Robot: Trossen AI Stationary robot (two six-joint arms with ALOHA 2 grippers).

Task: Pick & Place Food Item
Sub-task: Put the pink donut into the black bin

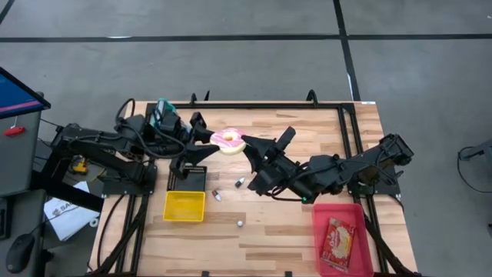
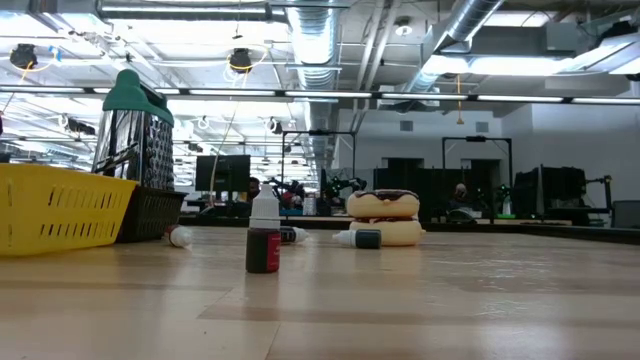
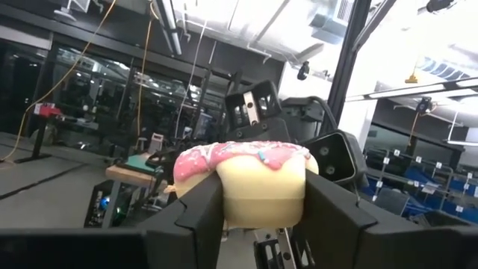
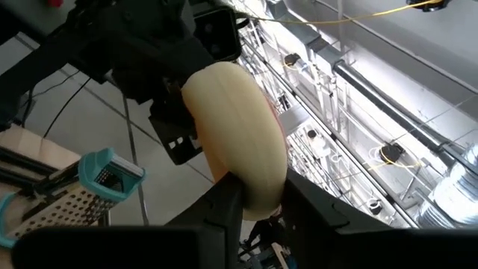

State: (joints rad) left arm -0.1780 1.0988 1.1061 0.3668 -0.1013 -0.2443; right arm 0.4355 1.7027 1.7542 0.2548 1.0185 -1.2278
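While my left pincer (image 3: 258,217) and right pincer (image 4: 261,198) both clamp the pink-frosted doughnut (image 1: 227,140), it hangs above the tabletop (image 1: 269,231) near the far edge.

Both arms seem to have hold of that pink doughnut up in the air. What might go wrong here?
1. The pink doughnut sits between the left gripper and right gripper at once; if neither grip is firm, it may drop onto the table.
2. If both arms pull, the soft doughnut might tear or squash.
3. A fall might knock over the small bottles below.
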